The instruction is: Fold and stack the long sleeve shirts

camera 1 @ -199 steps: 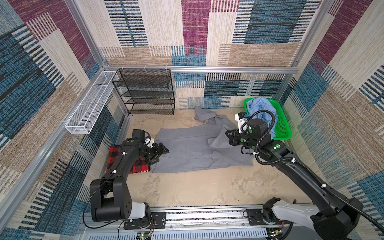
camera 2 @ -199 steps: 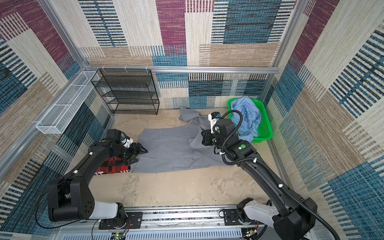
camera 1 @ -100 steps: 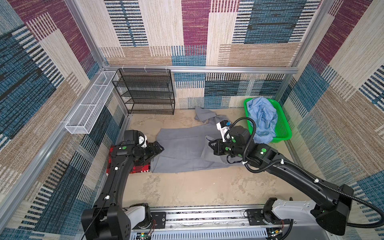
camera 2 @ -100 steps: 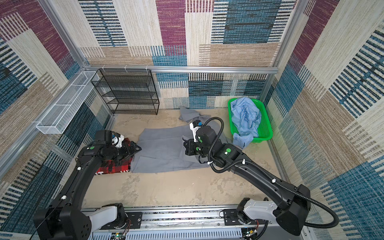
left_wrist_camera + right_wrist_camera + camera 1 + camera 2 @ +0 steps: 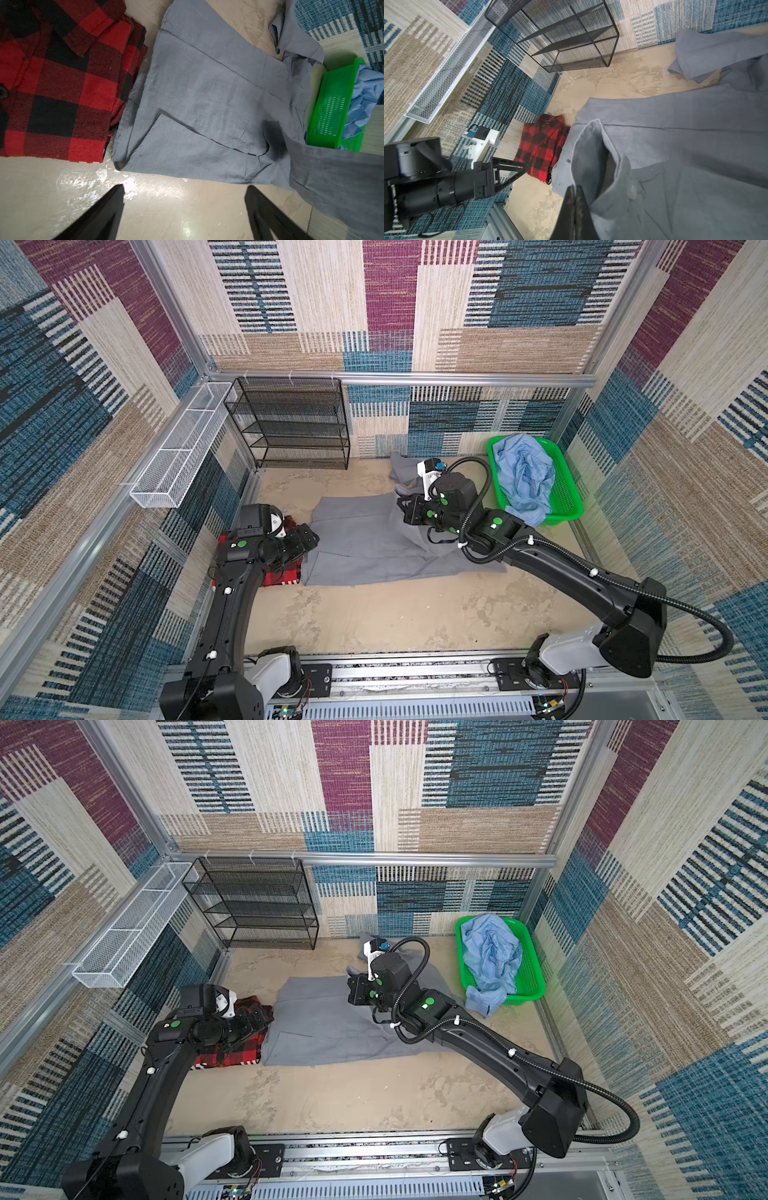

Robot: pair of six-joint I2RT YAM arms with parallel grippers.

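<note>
Pinching a fold of the grey shirt (image 5: 361,543), the right pincer (image 5: 576,188) hovers over its middle; the shirt runs left toward the open left pincer (image 5: 185,190).

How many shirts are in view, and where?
3. The plain grey button-up shirt lies spread in the middle; the red-and-black plaid flannel shirt sits folded left of it; the light blue shirt is crumpled in the green plastic mesh basket. More could hide beneath it.
</note>
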